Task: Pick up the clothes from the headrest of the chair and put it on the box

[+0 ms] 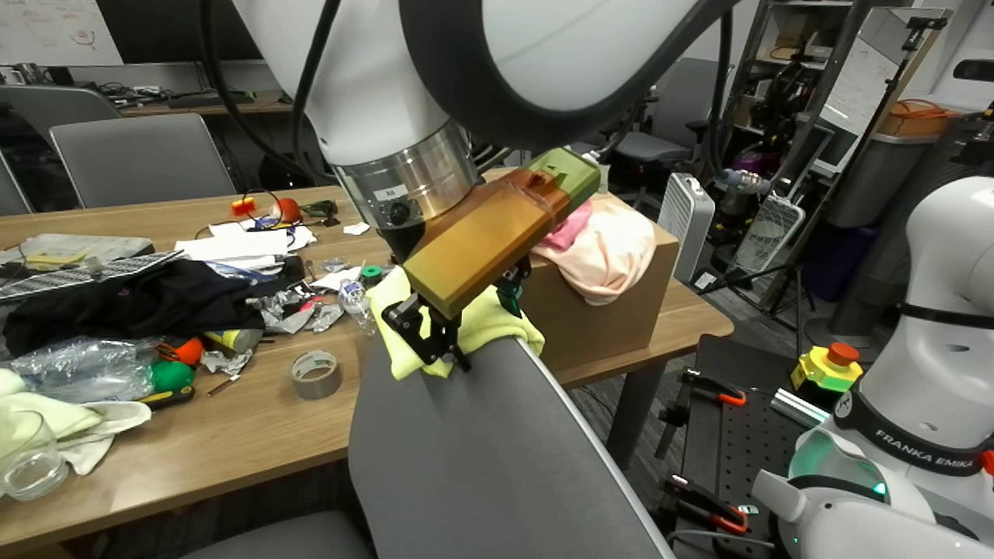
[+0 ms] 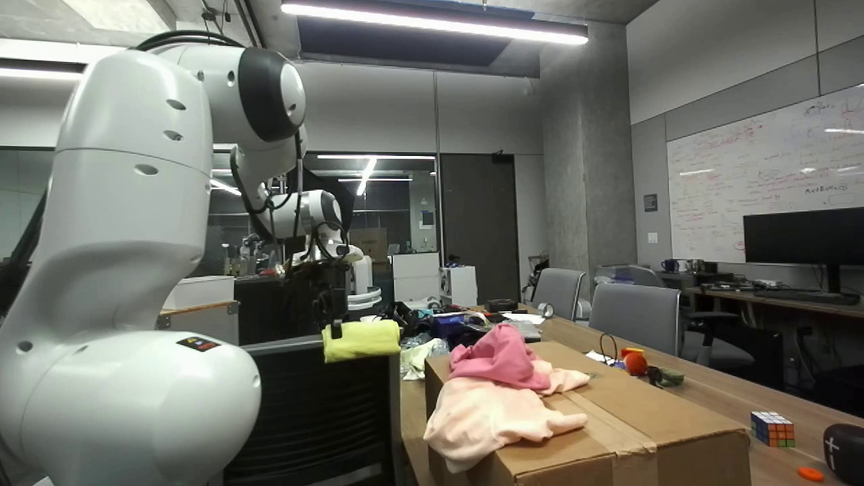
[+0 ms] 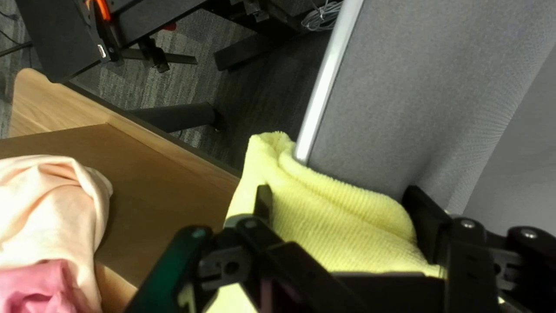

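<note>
A yellow cloth [image 1: 493,322] is draped over the top of a grey chair back [image 1: 481,458]. It also shows in an exterior view [image 2: 362,341] and in the wrist view [image 3: 339,221]. My gripper [image 1: 488,335] points down at the chair top. In the wrist view its two fingers [image 3: 339,195] stand wide apart, one on each side of the cloth, with the cloth between them. The right finger there lies close along the cloth's edge; contact is unclear. The cardboard box [image 2: 675,422] stands on the table beside the chair and also shows in the wrist view [image 3: 152,187].
Peach and pink clothes [image 2: 486,412] lie on the near end of the box. The wooden table [image 1: 256,435] holds a tape roll [image 1: 316,375], a black garment [image 1: 140,303] and plastic wrap. A Rubik's cube [image 2: 773,429] sits beside the box.
</note>
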{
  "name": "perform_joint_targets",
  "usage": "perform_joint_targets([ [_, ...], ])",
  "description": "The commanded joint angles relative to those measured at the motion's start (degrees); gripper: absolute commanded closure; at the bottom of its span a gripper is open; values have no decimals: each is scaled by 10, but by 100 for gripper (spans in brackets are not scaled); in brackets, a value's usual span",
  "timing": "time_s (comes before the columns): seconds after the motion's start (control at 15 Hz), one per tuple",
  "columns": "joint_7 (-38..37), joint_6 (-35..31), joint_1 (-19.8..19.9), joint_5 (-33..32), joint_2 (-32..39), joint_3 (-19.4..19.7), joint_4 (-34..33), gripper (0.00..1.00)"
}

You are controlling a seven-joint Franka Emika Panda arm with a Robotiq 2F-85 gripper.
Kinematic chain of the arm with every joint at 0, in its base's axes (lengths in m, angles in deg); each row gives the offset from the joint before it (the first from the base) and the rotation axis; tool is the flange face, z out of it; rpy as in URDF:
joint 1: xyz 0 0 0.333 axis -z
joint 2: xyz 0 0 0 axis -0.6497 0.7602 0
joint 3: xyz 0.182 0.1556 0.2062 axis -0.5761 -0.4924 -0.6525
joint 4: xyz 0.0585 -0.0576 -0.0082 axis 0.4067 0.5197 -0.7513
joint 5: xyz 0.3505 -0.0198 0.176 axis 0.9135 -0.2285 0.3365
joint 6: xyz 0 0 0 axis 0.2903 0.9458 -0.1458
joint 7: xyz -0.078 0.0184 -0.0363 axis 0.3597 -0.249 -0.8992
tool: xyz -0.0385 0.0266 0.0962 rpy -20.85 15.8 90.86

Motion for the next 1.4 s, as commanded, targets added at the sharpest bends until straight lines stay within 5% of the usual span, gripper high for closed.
perform_joint_targets([
  [0.0, 14, -15, 3, -3, -28, 4, 25, 55],
  [0.33, 8, -16, 3, -9, -40, 2, 25, 92],
  [0.47, 10, -14, 4, -8, -46, 2, 27, 98],
  [1.33, -2, 12, 33, -82, -130, 10, -39, 96],
])
